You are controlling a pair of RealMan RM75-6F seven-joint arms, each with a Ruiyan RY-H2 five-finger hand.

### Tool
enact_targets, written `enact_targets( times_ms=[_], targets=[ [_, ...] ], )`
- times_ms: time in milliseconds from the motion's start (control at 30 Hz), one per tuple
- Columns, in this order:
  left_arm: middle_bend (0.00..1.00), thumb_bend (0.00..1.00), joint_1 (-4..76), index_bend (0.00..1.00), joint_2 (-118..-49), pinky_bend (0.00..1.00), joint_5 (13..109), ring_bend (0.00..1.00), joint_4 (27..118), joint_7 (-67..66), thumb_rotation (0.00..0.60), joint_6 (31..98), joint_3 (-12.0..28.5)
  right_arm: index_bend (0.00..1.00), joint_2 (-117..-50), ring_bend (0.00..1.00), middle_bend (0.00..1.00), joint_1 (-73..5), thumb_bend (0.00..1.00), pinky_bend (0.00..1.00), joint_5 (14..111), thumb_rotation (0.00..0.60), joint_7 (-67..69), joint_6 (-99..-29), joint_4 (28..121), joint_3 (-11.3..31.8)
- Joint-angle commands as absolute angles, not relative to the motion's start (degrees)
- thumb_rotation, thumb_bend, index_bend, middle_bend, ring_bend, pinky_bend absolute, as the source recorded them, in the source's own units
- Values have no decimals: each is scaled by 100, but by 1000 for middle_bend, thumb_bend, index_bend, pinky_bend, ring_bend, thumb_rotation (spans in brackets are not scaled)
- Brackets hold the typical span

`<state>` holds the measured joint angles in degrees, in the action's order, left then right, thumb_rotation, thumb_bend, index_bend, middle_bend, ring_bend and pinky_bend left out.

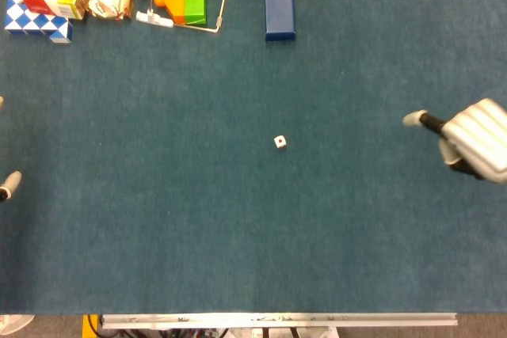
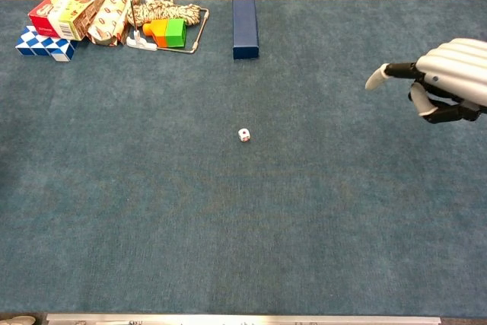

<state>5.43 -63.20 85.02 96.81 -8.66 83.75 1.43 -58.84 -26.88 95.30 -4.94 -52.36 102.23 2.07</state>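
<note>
Hovering right hand [image 2: 445,81] at right edge, fingers apart and holding nothing, well right of small white die [image 2: 243,135] mid-table; left hand [image 1: 6,186] barely visible, finger state unclear.

A white die [image 1: 280,142] lies alone mid-worktop [image 1: 238,235]. The right robot hand [image 1: 467,142] hovers well to its right, one finger stretched toward it and holding nothing. At the left edge only two fingertips of the left robot hand [image 1: 8,185] show.
</note>
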Motion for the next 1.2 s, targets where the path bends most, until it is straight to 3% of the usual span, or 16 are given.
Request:
enact_targets(
  times_ms=[33,267,800,1200],
  targets=[
    [114,174,530,108,-6311,63,8518,124,9702,-872,600,8400,135,245,-6019,1000,1000,-3175,1000,1000,9176,600,-842,-4429,10392,224],
    [114,174,488,108,-6300,63,8523,124,9721,-866,600,8456,125,218,-6353,1000,1000,-3697,1000,1000,8342,600,-1239,-3626,10359,344],
    [114,174,438,108,-6323,63,8528,124,9696,-866,600,8528,129,218,-7137,1000,1000,-4513,1000,1000,7333,600,-1652,-3162,10175,463],
    [114,174,371,108,-6306,63,8488,124,9672,-781,600,8605,144,218,-7823,1000,1000,-5057,1000,1000,6712,600,-1957,-2932,9706,256]
  ],
)
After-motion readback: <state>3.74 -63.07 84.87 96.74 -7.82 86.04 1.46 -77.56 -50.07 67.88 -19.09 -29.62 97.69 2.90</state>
